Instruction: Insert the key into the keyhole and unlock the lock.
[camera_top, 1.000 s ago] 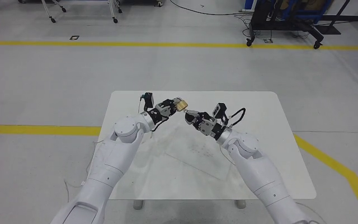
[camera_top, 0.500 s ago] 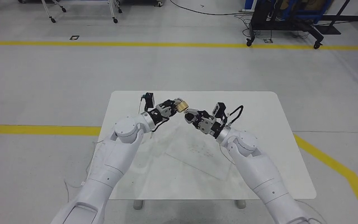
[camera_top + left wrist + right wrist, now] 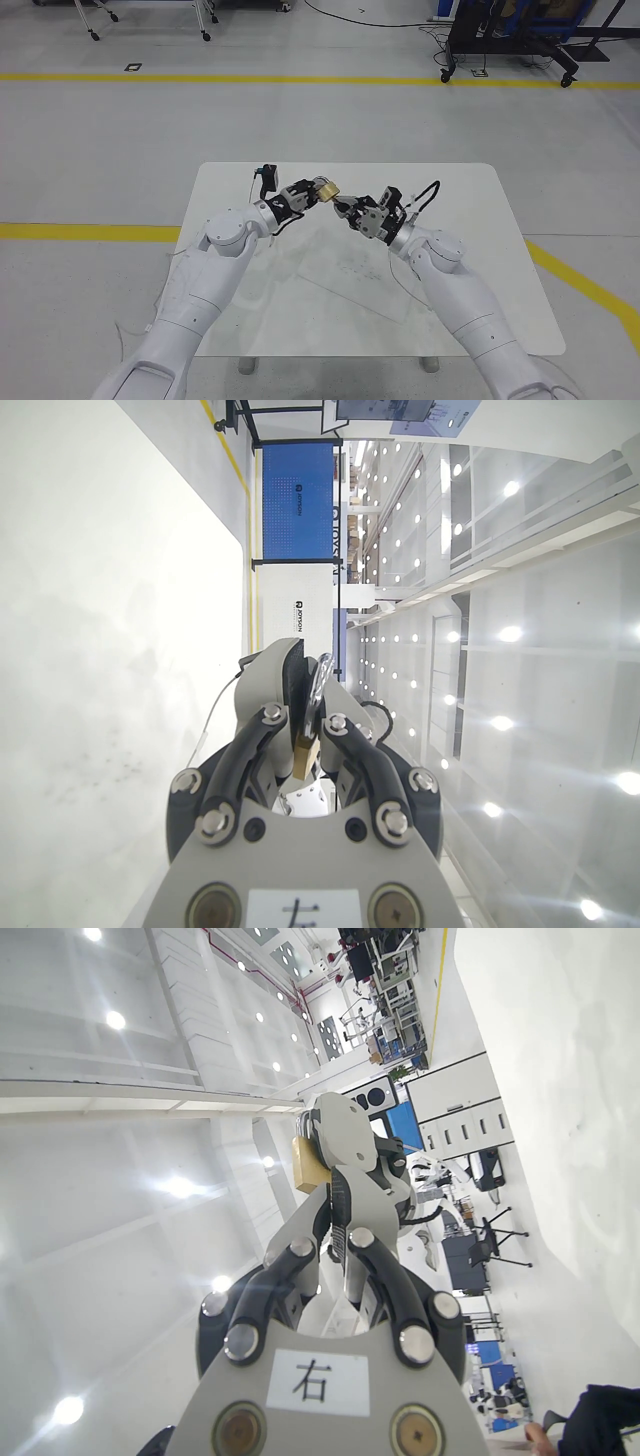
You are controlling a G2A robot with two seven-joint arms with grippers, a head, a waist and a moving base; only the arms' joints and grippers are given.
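A brass padlock (image 3: 324, 188) with a silver shackle is held above the table's far middle by my left gripper (image 3: 312, 190), which is shut on it. In the left wrist view the gripper (image 3: 307, 700) clamps the shackle (image 3: 320, 677), and the brass body (image 3: 305, 757) hangs between the fingers. My right gripper (image 3: 346, 206) sits just right of the padlock with its fingers shut. In the right wrist view its tips (image 3: 331, 1180) meet the padlock (image 3: 306, 1167) at its lower end. The key is hidden between the black pads (image 3: 340, 1210).
The white table (image 3: 470, 200) carries a clear plastic sheet (image 3: 350, 275) near its middle, below both grippers. Both arms meet over the table's far half. Open floor with yellow lines surrounds the table.
The right wrist has turned and shifted slightly, bringing its fingertips up against the padlock. The left gripper and padlock have barely moved.
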